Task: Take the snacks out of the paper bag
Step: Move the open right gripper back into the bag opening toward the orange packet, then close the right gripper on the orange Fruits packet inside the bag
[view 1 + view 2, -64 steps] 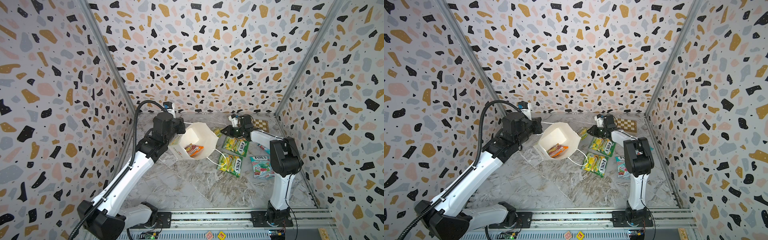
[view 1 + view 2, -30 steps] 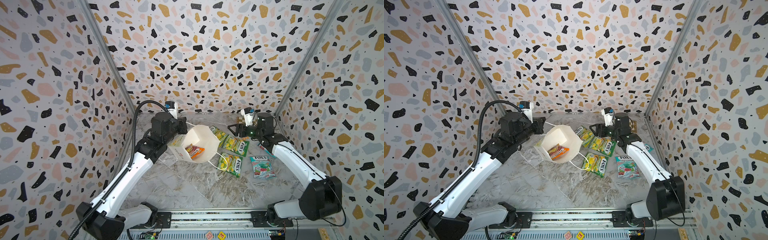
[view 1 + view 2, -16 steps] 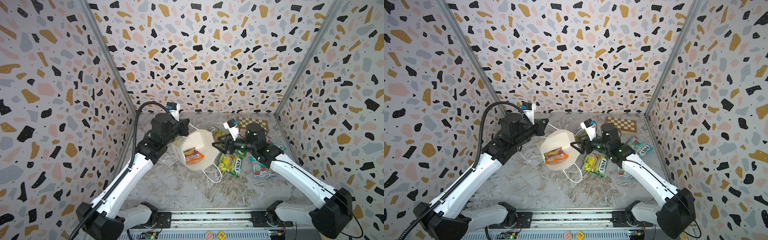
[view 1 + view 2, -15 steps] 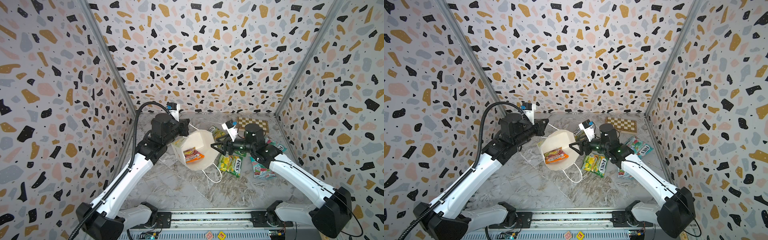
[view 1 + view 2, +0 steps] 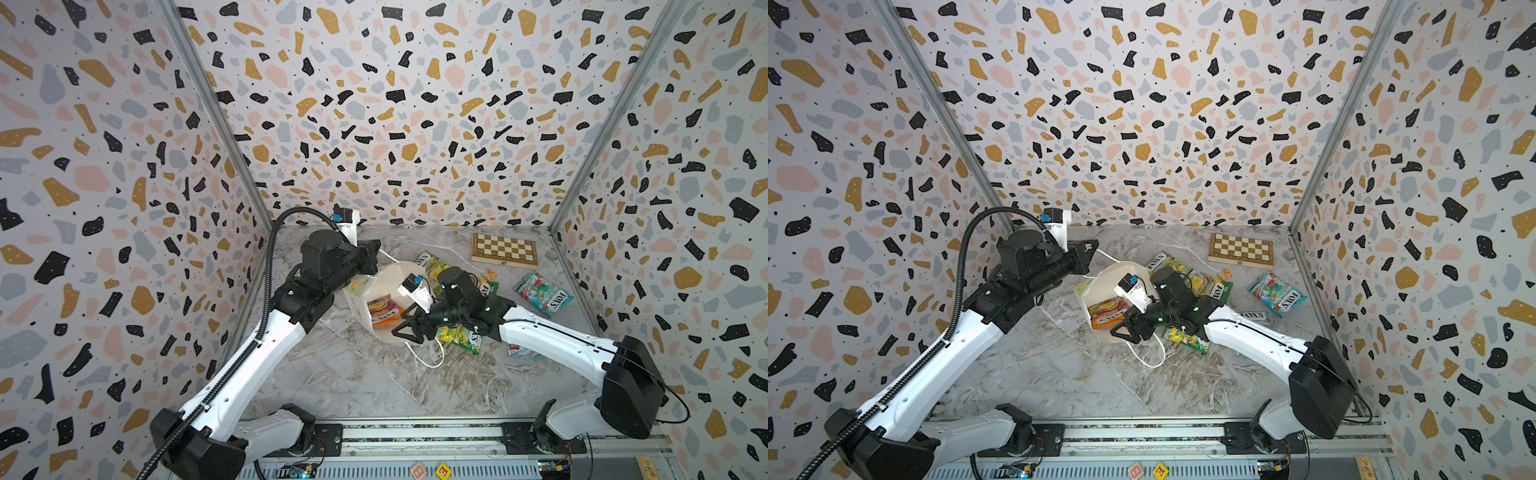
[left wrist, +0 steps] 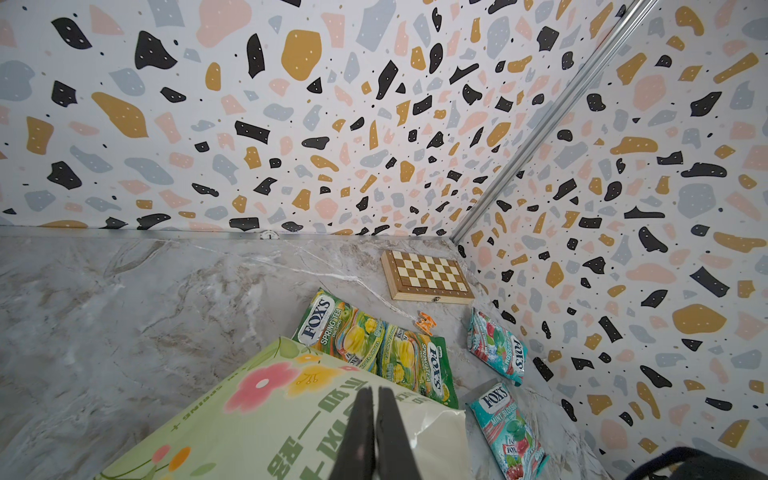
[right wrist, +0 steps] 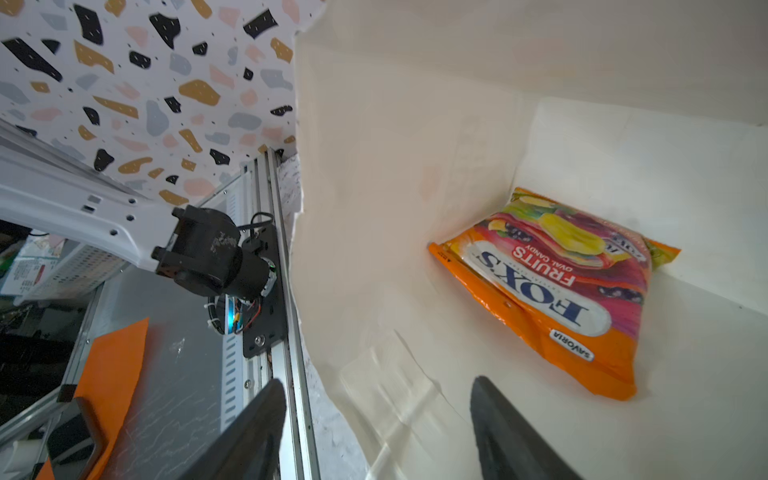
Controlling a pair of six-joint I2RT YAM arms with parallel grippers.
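Black fingers of my right gripper point(image 7: 376, 380) stood well apart and empty at the mouth of the paper bag point(image 7: 395, 208). In the right wrist view one finger showed against the bag's white inner wall and the other against the floor outside the rim, so the jaws appeared to straddle the paper edge. Ahead of the fingertips, deep against the bag's bottom, lay the orange packet point(image 7: 552, 282), flat and clear of both fingers. A cord handle point(image 5: 432, 361) trailed on the marble just beside that gripper.

My left gripper point(image 6: 374, 390) was pressed together on the bag's green printed wall, holding the bag tilted with its mouth towards the right gripper. Beyond it lay two green packets point(image 6: 345, 328) and two teal packets point(image 6: 498, 345), out on the marble. Farther off was a chessboard point(image 6: 428, 278).

Assessment: the step in hand was the reach for the orange packet, seemingly the only one inside. Both fingers should pass inside the rim before advancing, jaws kept wide. They should close on the packet's near edge, not on paper. The glossy film may slip, so a deep bite is advised. The left grip must hold firm.
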